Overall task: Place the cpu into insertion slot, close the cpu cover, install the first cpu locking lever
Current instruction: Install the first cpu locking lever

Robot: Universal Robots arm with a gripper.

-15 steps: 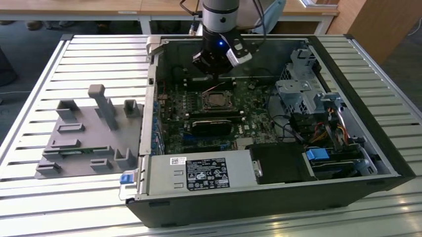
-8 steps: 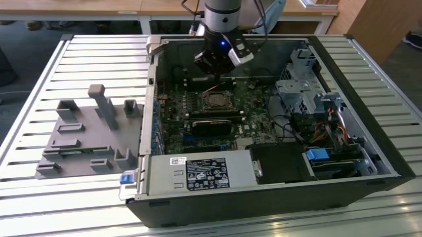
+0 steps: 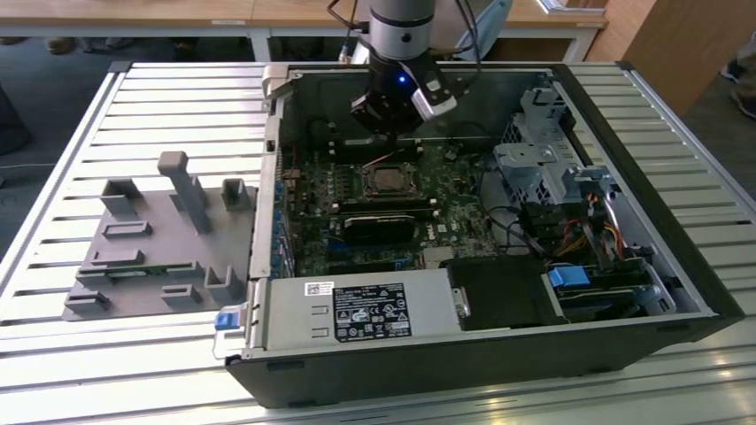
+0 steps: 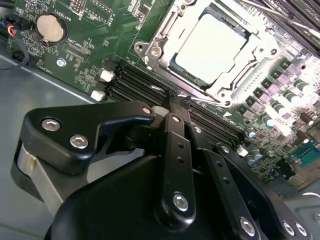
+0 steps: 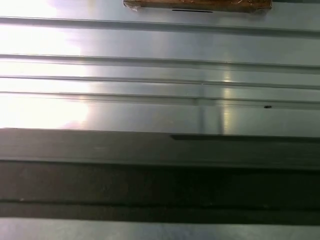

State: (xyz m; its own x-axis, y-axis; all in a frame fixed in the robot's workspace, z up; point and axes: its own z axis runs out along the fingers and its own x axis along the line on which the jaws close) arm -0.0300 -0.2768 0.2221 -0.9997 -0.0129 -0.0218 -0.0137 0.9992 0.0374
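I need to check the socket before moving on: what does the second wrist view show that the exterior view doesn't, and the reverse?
Second wrist view alone: the dull silver square cpu seated in the socket, the silvery metal frame cover around it, and a round coin battery.
Exterior view alone: the whole black computer case, the grey plastic fixture tray and the slatted metal table.
Both: the green motherboard and the black tool.

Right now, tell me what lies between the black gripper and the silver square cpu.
In the second wrist view, long black memory slots cross the green board between the gripper and the cpu.
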